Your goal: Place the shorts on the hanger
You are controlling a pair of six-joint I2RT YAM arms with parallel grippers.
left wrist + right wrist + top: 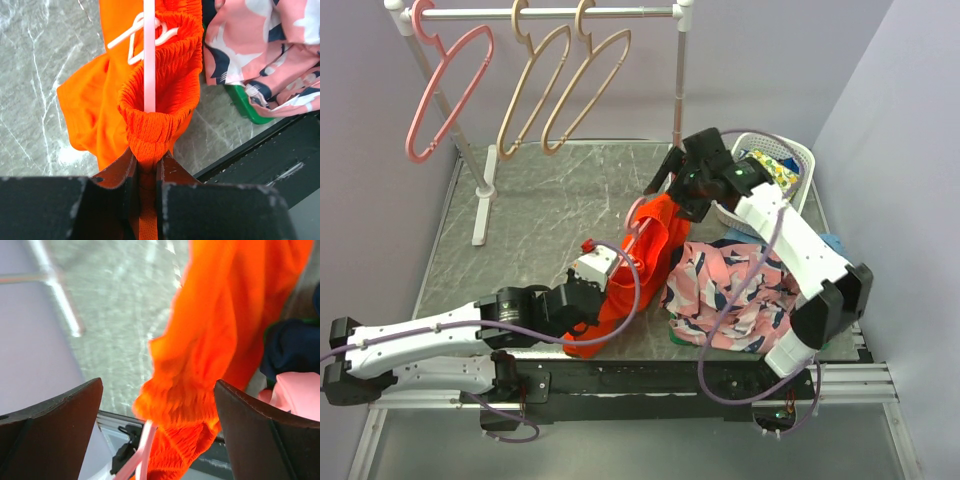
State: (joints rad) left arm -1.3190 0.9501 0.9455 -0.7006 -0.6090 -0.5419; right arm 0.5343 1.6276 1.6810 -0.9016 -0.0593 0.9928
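Observation:
The orange-red shorts [642, 262] hang stretched between my two grippers above the table. My left gripper [590, 290] is shut on the ribbed waistband of the shorts [150, 120], its jaws pinching the fabric [146, 161]. A pink hanger [149, 55] runs as a thin pale bar inside the waistband, beside the white drawstring [134, 41]. Its hook end shows at the top of the shorts [636, 213]. My right gripper [682, 195] is open at the far end, with the shorts [210, 340] and the hanger's pink bars [142, 455] between its spread jaws [157, 412].
A white rack [550, 12] at the back holds another pink hanger [448, 95] and two tan hangers [560, 90]. A pink, navy and white patterned garment [735, 285] lies right of the shorts. A white basket [798, 158] with yellow-green cloth stands at the back right.

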